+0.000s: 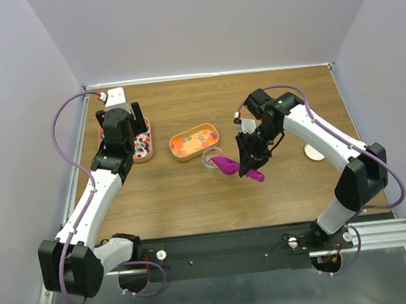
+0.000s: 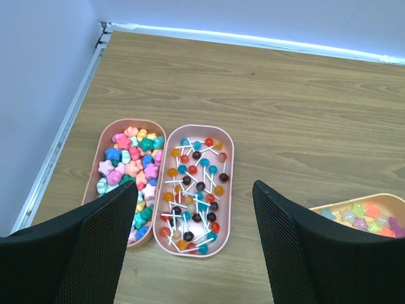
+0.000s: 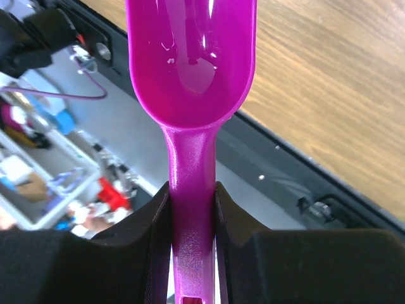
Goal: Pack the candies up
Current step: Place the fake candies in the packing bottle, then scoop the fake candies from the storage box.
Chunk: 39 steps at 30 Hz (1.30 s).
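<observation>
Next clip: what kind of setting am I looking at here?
Probably a lab robot test cell, not a shop or kitchen: a wood-grain table boxed in by plain pale lavender wall panels, with two white-and-black robot arms bolted to a black metal rail at its near edge.

Scoop (image 3: 192, 63) runs off the top — bowl tip unseen. Third tray (image 2: 354, 201), left wrist view, clipped at the side; candies (image 1: 142, 141) overhead too small to sort.
</observation>
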{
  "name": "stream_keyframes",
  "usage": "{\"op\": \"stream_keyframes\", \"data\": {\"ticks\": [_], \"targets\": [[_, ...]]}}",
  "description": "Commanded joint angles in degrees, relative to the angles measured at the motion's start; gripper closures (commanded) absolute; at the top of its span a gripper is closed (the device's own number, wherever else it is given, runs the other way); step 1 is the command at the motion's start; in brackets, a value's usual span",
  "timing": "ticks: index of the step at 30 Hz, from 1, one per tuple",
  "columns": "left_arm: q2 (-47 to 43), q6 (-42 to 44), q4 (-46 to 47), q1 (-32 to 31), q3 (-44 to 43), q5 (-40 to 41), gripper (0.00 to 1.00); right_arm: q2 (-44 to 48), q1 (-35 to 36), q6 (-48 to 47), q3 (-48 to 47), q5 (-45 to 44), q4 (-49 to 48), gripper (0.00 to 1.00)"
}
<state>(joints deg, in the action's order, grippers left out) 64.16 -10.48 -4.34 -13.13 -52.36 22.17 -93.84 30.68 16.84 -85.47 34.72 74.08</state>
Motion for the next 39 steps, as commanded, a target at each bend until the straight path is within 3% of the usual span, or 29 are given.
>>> {"op": "stream_keyframes", "data": {"ticks": [1,10,14,20,26,33,39], "targets": [[-0.8,-0.1,1.3,0.5,0.5,-1.1,0.19,4.6,1.9,-5.0,2.9,-3.3,-8.7,0.99],[-0.3,0.4,1.7,0.5,0.7,-2.8,0.19,9.2,4.4,-22.1,3.4,-11.1,-17.9,0.99],[0.1,0.6,1.7,0.5,0.7,-4.3,0.19,8.1,6.7,-27.7,3.5,-19.7,-19.9,0.99],[1.9,1.2,3.5,0.5,1.2,-13.5,0.19,5.6,9.0,-33.6,3.9,-28.7,-24.9,0.99],[4.6,0.4,3.9,0.4,0.9,-22.1,0.19,6.7,9.1,-36.0,5.6,-28.9,-32.6,0.99],[8.2,-2.9,5.7,0.0,0.2,-39.5,0.19,7.2,9.1,-41.1,10.6,-24.7,-38.7,0.99],[12.9,-6.3,5.4,-0.1,-0.7,-49.8,0.28,7.9,9.1,-42.9,12.3,-21.7,-40.8,0.99]]}}
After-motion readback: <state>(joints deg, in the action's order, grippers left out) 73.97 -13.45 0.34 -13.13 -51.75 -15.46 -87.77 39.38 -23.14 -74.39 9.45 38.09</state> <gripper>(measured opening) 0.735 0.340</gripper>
